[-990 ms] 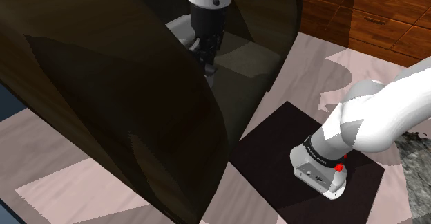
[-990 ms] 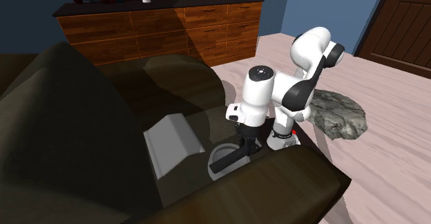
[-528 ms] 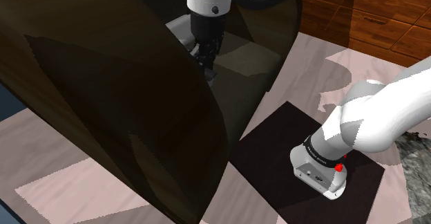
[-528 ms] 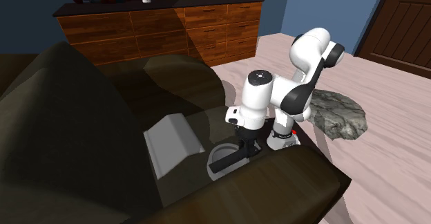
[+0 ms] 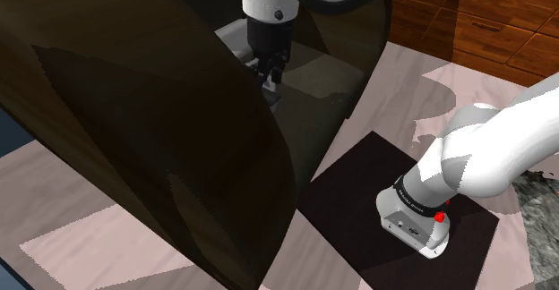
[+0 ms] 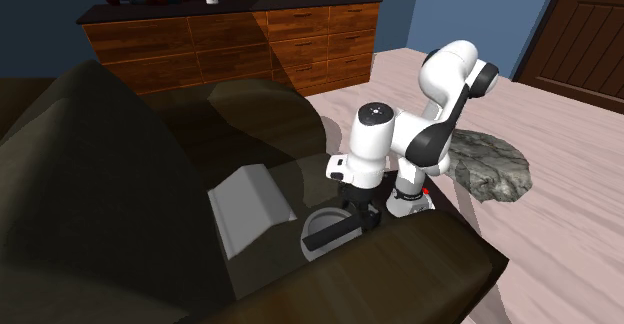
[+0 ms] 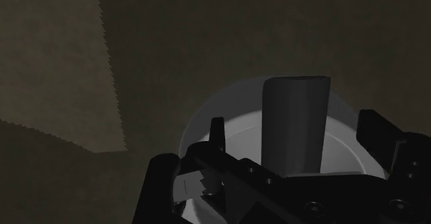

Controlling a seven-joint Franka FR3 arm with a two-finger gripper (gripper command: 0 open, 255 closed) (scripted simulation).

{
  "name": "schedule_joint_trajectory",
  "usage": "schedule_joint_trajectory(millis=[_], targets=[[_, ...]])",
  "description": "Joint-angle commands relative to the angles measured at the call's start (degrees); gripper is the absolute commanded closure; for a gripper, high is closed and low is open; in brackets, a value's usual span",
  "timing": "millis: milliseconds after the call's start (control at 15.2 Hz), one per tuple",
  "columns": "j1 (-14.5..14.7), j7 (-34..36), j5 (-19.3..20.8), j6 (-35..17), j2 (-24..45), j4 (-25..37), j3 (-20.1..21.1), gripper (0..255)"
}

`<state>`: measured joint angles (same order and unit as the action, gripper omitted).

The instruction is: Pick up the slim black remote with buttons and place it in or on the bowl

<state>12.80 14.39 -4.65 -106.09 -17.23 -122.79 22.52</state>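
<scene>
Remote (image 7: pixel 295 115), a dark slab, lies tilted across the pale bowl (image 7: pixel 238 119). The pincer (image 7: pixel 297 143) hangs just above it with its 2 fingers spread wide, 1 on each side of the remote and touching neither side, so it grips nothing. The bowl sits on a dark sofa (image 6: pixel 120 172). In the second exterior view a grey cushion (image 6: pixel 250 207) lies at the bowl's 10 o'clock, and a wooden dresser (image 6: pixel 230 37) stands well apart at 12 o'clock.
</scene>
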Motion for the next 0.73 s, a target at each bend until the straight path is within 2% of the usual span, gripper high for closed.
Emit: schedule_joint_trajectory(millis=[0, 264, 660], targets=[[0.0, 0.0, 0.0, 0.1, -0.1, 0.0, 0.0, 0], [-0.2, 0.1, 0.2, 7.4, -0.1, 7.3, -0.4, 0], [-0.2, 0.1, 0.2, 7.4, -0.1, 7.3, -0.4, 0]])
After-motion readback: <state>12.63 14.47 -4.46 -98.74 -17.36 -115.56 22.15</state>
